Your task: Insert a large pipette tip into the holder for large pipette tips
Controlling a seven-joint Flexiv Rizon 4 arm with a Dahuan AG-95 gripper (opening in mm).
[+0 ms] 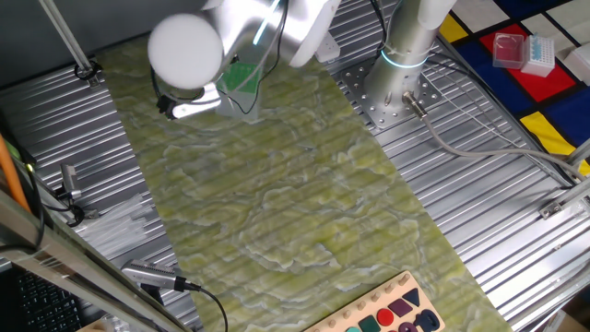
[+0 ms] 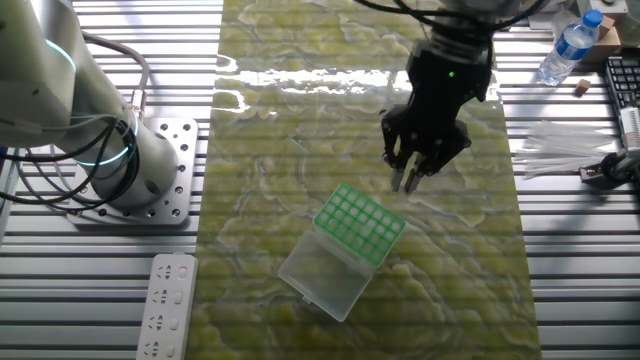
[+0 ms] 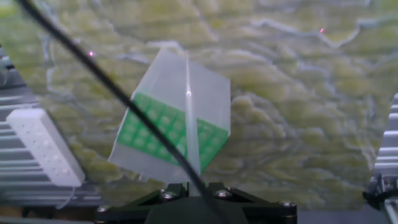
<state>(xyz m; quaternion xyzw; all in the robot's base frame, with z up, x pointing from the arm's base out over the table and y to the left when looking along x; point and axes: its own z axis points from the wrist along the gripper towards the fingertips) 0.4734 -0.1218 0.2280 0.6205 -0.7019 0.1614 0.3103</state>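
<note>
Lab: ribbed aluminium bench (image 1: 516,212); pipette-tip holder (image 2: 360,224)

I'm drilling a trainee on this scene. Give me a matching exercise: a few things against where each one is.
1. tip
2. holder
3. bottle
4. power strip

A. on the green mat
B. far corner, off the mat
C. held in the hand
D. on the slats beside the arm's base

Pairs: 1-C, 2-A, 3-B, 4-D

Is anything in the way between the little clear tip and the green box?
Nothing visible. The gripper holds the large pipette tip above the mat, and the holder sits open below it.
</note>
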